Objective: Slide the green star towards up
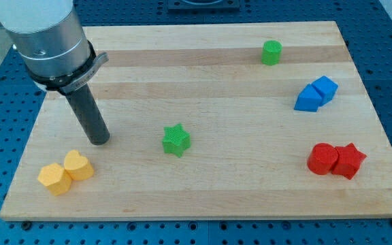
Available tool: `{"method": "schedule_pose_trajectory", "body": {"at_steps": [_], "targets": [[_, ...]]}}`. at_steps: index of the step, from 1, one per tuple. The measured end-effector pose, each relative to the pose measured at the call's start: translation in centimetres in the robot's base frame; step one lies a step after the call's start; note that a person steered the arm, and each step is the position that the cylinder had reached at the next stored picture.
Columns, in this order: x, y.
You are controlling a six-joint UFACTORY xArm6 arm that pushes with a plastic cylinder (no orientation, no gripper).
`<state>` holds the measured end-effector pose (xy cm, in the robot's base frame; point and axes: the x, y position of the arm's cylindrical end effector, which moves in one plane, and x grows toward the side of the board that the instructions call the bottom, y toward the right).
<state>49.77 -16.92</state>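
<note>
The green star (176, 140) sits a little left of the middle of the wooden surface (203, 75), towards the view's bottom. It is a small, chunky, bright green block with blunt points and a finely ribbed top, standing alone with bare wood all round it. My tip (99, 141) rests on the surface to the star's left, near it but apart, at about the same level. The arm ends in a plain rod with no hand, so nothing is spread or pinching. Two yellow blocks (65, 171), touching one another, lie just below my tip.
</note>
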Motion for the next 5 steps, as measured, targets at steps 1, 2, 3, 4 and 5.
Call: {"method": "schedule_pose_trajectory", "body": {"at_steps": [1,2,3,4,5], "targets": [[3.0,5.0],[3.6,5.6],[6.0,10.6],[7.7,15.6],[7.7,15.8]]}}
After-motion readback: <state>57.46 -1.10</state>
